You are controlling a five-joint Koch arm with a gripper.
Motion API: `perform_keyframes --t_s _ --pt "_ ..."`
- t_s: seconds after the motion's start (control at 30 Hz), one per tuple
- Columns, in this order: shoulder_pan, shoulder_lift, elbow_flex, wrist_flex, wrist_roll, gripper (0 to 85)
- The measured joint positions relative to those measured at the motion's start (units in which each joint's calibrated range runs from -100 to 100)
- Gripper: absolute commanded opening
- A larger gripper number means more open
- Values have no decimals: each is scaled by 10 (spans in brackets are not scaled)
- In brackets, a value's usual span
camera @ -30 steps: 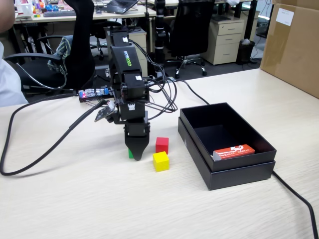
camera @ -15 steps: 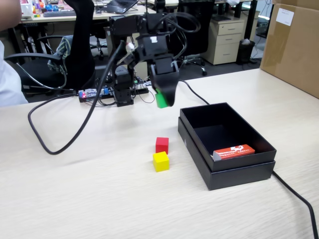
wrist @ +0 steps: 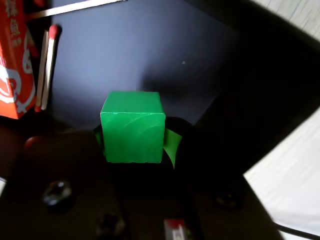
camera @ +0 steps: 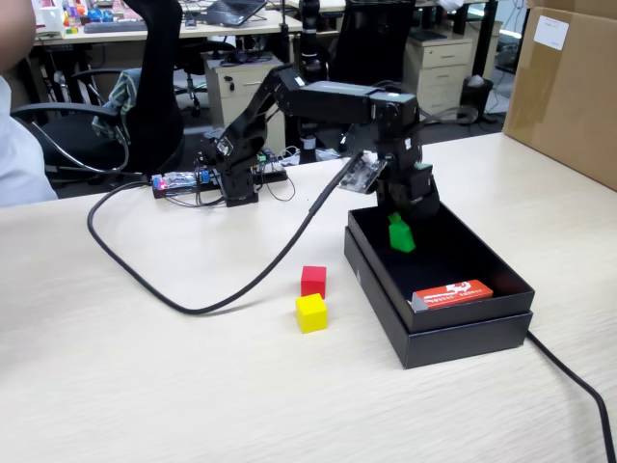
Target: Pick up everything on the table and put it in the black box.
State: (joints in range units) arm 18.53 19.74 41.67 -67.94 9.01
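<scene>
In the fixed view, a thick black cable (camera: 193,289) loops across the left part of the pale wood-grain bench (camera: 145,386), running back toward the arm's base (camera: 236,178) near the far edge. To the right of the loop, the red cube (camera: 313,281) sits on the bench with the yellow cube (camera: 310,313) just in front of it, the two close together and both just left of the black box (camera: 463,338).

The arm reaches rightward from its base, and its gripper (camera: 400,231) hangs over the far left part of the box's interior. The green cube (camera: 400,234) is clamped between the jaws, above the box floor and inside the line of the rim. The wrist view shows the same green cube (wrist: 133,126) held at the jaws, with green pad material showing at its sides and the dark box floor (wrist: 150,50) beneath it.

A flat red-orange packet (camera: 451,293) with white print lies inside the box along its near end; in the wrist view the packet (wrist: 15,65) shows at the left edge, with two matchsticks (wrist: 47,65) lying beside it. At the far right of the fixed view stands a brown cardboard carton (camera: 564,87).
</scene>
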Motion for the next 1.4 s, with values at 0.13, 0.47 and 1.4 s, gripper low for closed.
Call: perform_keyframes --t_s 0.13,0.47,1.4 --pt "0 48 16 0 0 152" --pt "-4 47 10 -9 6 419" --pt "-129 -298 -358 -4 15 467"
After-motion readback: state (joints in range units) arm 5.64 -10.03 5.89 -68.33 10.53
